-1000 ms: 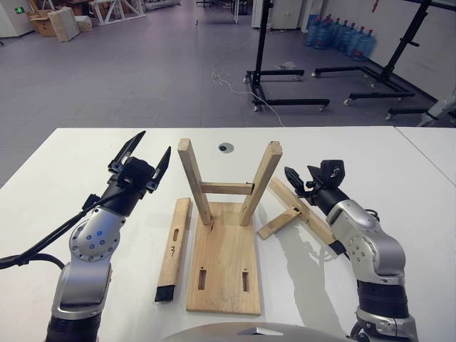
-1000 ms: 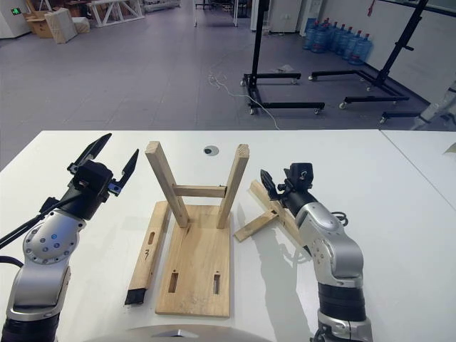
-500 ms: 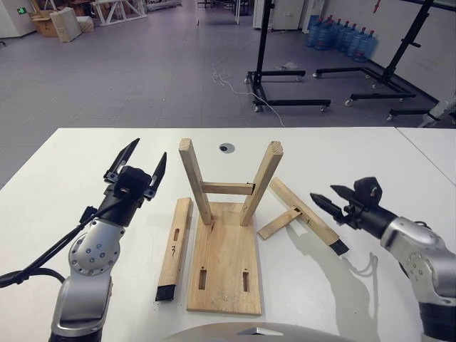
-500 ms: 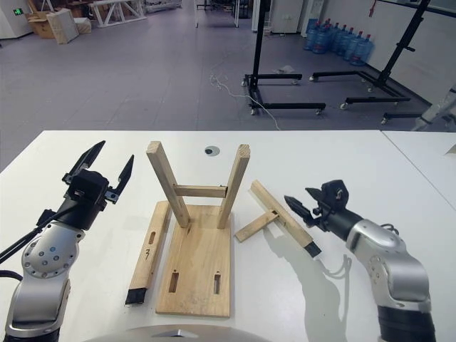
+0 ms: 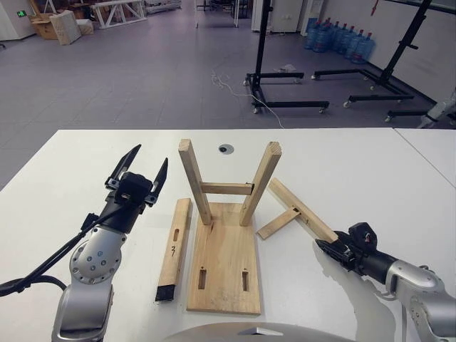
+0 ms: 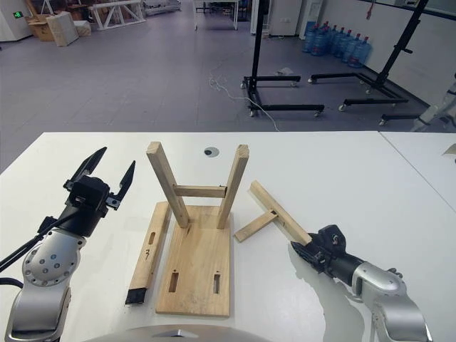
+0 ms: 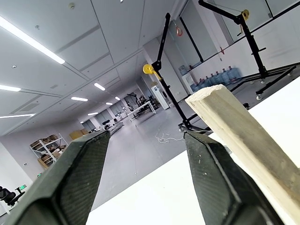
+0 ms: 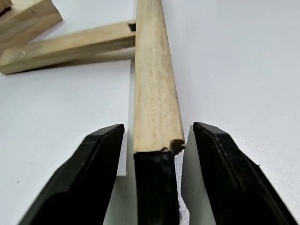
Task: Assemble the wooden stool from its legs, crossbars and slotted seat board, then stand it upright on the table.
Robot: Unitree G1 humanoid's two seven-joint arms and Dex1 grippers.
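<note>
Where the right pincer [image 8: 158, 127] lies low on the table [image 5: 399, 178], its fingers [image 8: 98, 168] stand spread astride the black-capped end of a leg [image 8: 152, 89]; whether they touch the wood is hard to judge. Crossbar [image 8: 70, 47]: joined to that leg, beyond the fingertips. Left pincer [image 5: 150, 155]: raised, spread wide, holding nothing. Loose leg [image 5: 175, 246]: flat, below and just right of it. Board [image 5: 224, 263]: flat, further right. Frame [image 5: 226, 188]: upright on the board's far end.
</note>
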